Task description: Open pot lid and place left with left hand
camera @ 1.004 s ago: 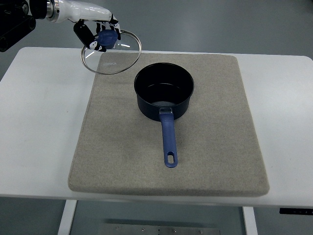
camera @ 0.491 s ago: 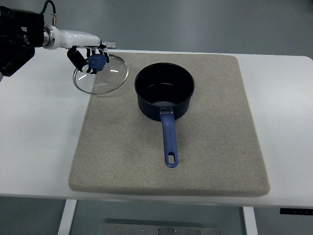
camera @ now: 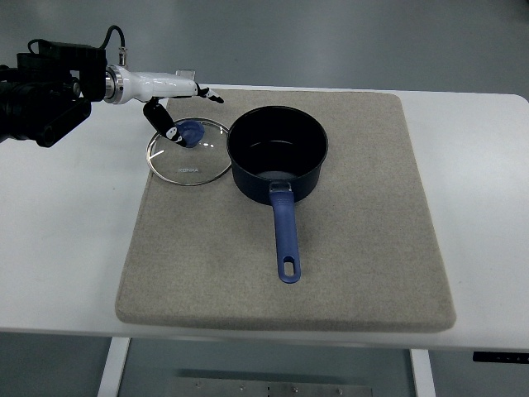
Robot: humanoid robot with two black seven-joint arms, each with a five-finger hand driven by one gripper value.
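The glass pot lid (camera: 189,157) with its blue knob (camera: 191,132) lies flat on the grey mat (camera: 364,248), just left of the dark blue pot (camera: 278,153). The pot stands uncovered, and its blue handle (camera: 286,236) points toward the near edge. My left hand (camera: 188,114) comes in from the upper left and hovers just behind the knob. Its fingers are spread and off the knob, with the thumb close beside it. The right arm does not show.
The mat covers most of the white table (camera: 66,215). Bare table runs along the left of the mat, and the lid's left rim reaches the mat's left edge. My dark forearm (camera: 41,91) crosses the table's far left corner.
The lid came down from the air at the far left onto the mat beside the pot. My fingers let go of the knob and spread.
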